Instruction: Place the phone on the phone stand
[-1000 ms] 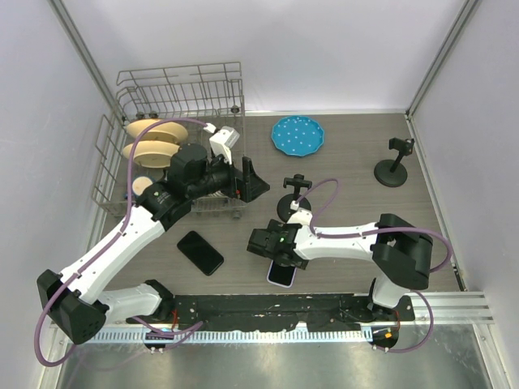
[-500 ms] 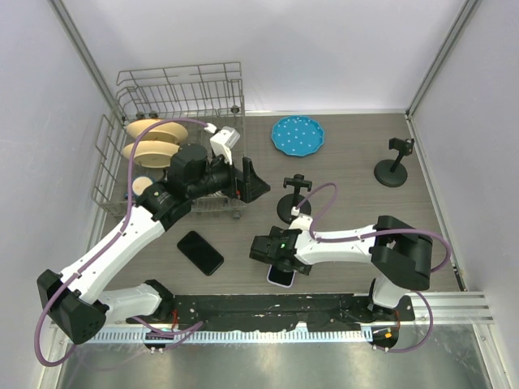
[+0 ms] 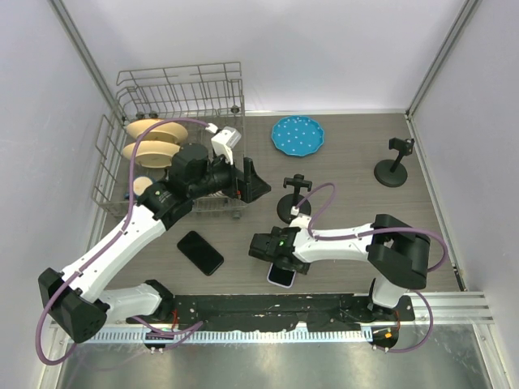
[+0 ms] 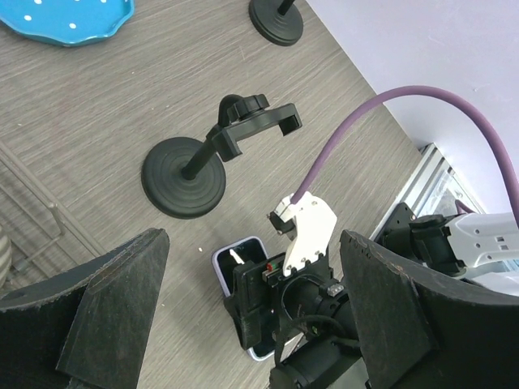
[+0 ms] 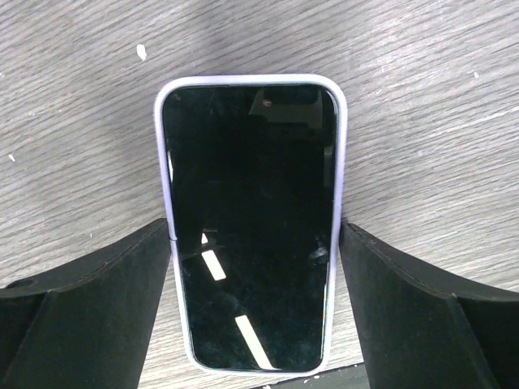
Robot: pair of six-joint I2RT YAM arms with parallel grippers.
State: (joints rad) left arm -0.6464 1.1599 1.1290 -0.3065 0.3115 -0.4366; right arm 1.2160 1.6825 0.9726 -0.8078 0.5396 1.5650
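A phone in a lilac case [image 3: 282,276] lies screen up on the wood table near the front edge. It also shows in the right wrist view [image 5: 251,219] and the left wrist view [image 4: 233,261]. My right gripper [image 3: 280,261] is low over it, and its fingers [image 5: 122,284] are closing on both long sides of the phone, which still rests on the table. A black phone stand [image 3: 293,199] stands just behind it, empty, and shows in the left wrist view [image 4: 212,158]. My left gripper [image 3: 248,181] hangs open and empty by the dish rack.
A second black phone [image 3: 200,252] lies to the left. Another empty stand [image 3: 395,165] is at the far right. A blue plate [image 3: 297,134] is at the back. A wire dish rack [image 3: 180,96] with plates fills the back left.
My right gripper has slid slightly toward the front over the lilac phone. The left arm has barely moved.
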